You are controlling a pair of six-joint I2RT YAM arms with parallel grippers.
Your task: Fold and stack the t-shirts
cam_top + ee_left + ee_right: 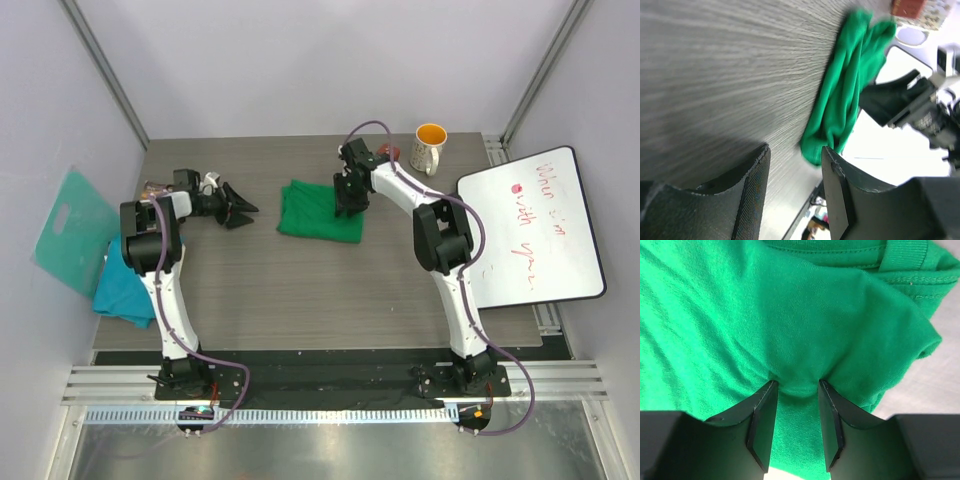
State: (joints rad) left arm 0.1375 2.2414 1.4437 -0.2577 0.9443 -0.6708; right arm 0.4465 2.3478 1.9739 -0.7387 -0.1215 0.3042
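The right hand [796,385] is set down on the green shirt [312,218]. Its two fingers are part-closed over a small ridge of cloth, which puckers where the tips dig in. It appears to be pressing on the shirt rather than pinching it, though how firm the press is cannot be judged. That hand sits toward the far right part of the bundle, just inside the seamed edge that shows at the top of the wrist view. From there the rest of the shirt runs away to the left and toward the near side. The shirt lies partly folded in the middle of the counter [300,300], its long axis roughly left to right and a little tilted. Further left, apart from the cloth and not touching it, the left hand [794,152] hangs over bare counter. Its fingers stand moderately wide with nothing between them and point toward the shirt's left end. So the right arm is pressing on the green shirt, and any fold would likely carry its side across toward the left. The teal shirt [122,290] is well away, heaped at the counter's left edge beside the left arm. The left arm is plainly the nearer one for fetching it.
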